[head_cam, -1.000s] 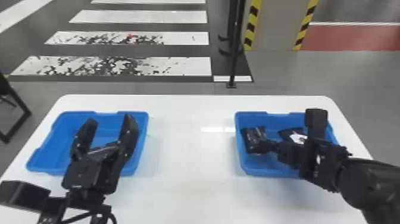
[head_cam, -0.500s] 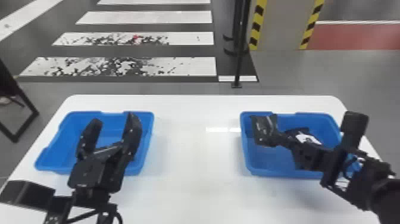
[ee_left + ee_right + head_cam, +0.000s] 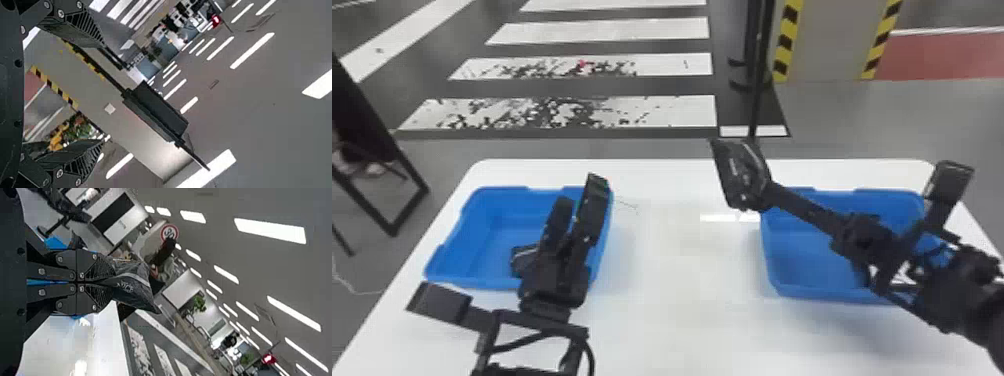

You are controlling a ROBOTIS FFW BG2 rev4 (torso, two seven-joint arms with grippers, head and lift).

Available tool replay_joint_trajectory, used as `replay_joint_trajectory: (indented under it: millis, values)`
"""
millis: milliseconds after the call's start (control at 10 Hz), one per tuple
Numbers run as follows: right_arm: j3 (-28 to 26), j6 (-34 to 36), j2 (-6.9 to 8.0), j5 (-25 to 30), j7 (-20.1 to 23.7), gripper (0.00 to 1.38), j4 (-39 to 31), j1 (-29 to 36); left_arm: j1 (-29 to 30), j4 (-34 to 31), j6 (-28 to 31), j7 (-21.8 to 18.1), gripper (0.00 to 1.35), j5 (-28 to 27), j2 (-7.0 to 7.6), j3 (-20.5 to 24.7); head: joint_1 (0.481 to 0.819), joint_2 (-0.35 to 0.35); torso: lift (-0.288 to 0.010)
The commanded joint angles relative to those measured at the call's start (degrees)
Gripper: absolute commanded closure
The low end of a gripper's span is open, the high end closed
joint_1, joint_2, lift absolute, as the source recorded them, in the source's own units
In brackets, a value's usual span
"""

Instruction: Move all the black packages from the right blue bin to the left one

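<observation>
Viewed from the room, passage for a gripper runs above the white table (image 3: 672, 280) between the left bin (image 3: 492, 250) and the right bin (image 3: 792, 270); obstructions are the bins' raised walls, the left gripper (image 3: 580, 192) at the left bin's inward side, and the right gripper (image 3: 774, 195) with its package (image 3: 742, 175).

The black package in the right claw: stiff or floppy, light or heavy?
The black package is probably light and not fully limp: pinched at one end by the right claw, it juts out with little droop. Its creased, shiny skin looks soft and perhaps slippery.
</observation>
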Motion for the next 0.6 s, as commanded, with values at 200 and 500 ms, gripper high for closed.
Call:
replay_joint_trajectory:
  millis: [200, 500]
  values:
    - [10.07, 0.39, -1.13, -5.13, 0.29, 1.13, -0.62, -2.72, -1.97, 0.00, 5.91, -1.50, 0.18, -1.51, 0.39, -0.14, 0.695, 0.135, -0.140]
    - [14.98, 0.39, -1.39, -6.61, 0.29, 1.13, 1.20, -4.55, -1.97, 0.00, 7.74, -2.03, 0.23, -1.97, 0.39, -0.02, 0.695, 0.180, -0.140]
